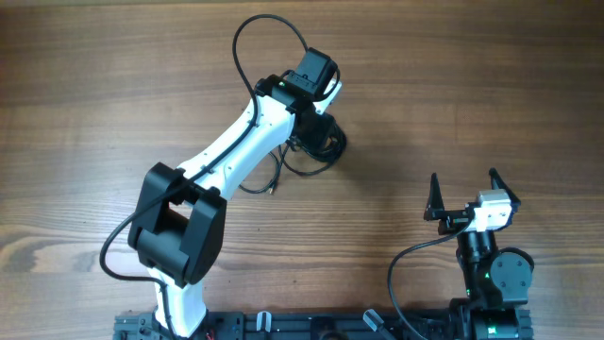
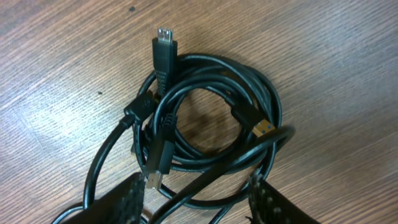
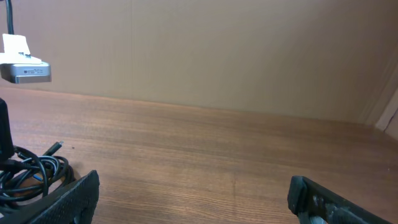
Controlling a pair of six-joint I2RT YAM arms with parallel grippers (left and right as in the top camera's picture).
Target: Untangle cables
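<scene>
Left gripper (image 2: 196, 191) over cable tangle (image 2: 163, 118).
Jaws half apart astride nearest loops, nothing pinched, set to pull one; right gripper (image 1: 462, 196) wide, empty.

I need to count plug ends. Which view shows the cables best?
Left wrist: the cables fill the frame, loops and plug ends sharp. Overhead shows them small, partly under the left arm. Right wrist catches only a few loops at its left edge.
</scene>
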